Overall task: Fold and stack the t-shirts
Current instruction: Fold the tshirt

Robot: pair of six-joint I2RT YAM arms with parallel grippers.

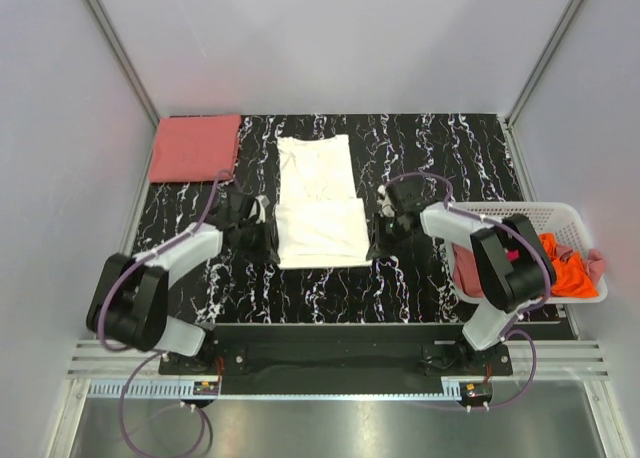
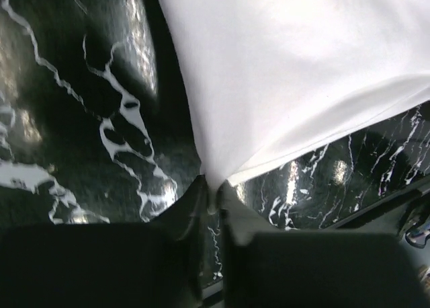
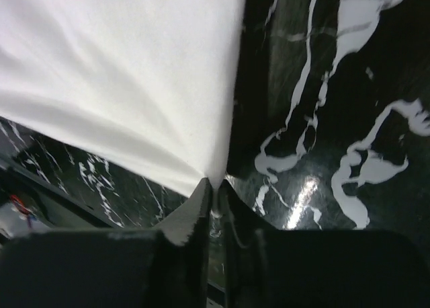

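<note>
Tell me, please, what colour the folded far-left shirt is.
The folded cloth shirt is salmon-pink, best in top external view.

Both arms [image 1: 185,250] are white with black joints, purple cables [image 1: 412,176], black fingers [image 2: 181,217].

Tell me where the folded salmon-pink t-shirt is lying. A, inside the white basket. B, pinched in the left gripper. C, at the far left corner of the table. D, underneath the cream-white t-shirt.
C: the top view shows the folded salmon-pink t-shirt flat at the far left corner of the table, apart from the cream-white t-shirt and the white basket.
</note>
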